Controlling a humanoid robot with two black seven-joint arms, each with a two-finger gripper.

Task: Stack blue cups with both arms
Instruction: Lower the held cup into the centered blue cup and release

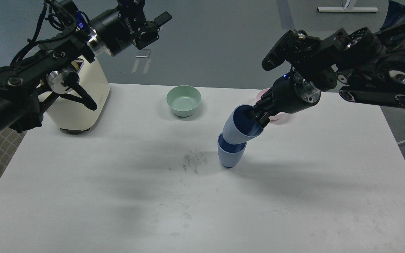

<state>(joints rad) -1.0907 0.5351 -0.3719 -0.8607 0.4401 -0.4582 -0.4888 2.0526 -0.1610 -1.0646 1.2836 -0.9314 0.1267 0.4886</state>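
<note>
One blue cup (230, 154) stands upright on the white table (118, 196) near its middle. My right gripper (255, 117) is shut on the rim of the second blue cup (236, 130). That cup is tilted, with its base just above the mouth of the standing cup. My left gripper (153, 26) is raised high at the back left, above the table's far edge, and holds nothing. Its fingers stand apart.
A mint-green bowl (184, 101) sits at the back centre. A pink bowl (276, 117) sits at the back right, mostly hidden behind my right gripper. A cream appliance (79, 102) stands at the back left under my left arm.
</note>
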